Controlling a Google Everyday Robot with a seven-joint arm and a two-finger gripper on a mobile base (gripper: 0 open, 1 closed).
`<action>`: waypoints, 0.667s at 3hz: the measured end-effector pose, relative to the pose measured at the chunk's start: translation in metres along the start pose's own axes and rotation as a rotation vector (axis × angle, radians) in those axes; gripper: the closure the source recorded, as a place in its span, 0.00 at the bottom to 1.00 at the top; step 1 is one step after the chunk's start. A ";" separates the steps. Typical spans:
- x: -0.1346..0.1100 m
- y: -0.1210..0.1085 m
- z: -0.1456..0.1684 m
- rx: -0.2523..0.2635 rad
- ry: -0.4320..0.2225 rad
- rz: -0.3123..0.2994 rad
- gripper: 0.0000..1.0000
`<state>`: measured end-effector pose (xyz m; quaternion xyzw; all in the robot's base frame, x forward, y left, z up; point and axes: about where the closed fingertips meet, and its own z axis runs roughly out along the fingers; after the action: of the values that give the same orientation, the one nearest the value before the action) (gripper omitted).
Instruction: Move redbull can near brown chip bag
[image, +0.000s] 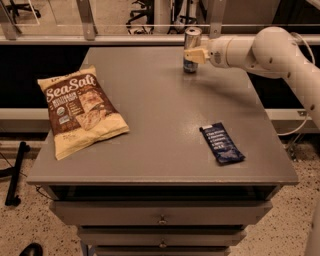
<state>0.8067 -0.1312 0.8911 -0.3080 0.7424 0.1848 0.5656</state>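
Note:
The redbull can (192, 36) stands upright at the far edge of the grey table (160, 110), right of its middle. My gripper (194, 53) reaches in from the right on the white arm (260, 50) and is at the can's mid height, its pale tip across the can's front. The brown chip bag (79, 110) lies flat near the table's left edge, well apart from the can.
A dark-blue snack bar wrapper (222, 143) lies flat at the front right of the table. Drawers (161, 219) sit under the tabletop. A rail (125, 39) runs behind the far edge.

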 end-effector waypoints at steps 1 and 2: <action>-0.018 0.028 -0.013 -0.071 -0.070 0.019 0.86; -0.044 0.075 -0.015 -0.214 -0.157 0.036 1.00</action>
<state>0.7530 -0.0740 0.9320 -0.3377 0.6773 0.2967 0.5824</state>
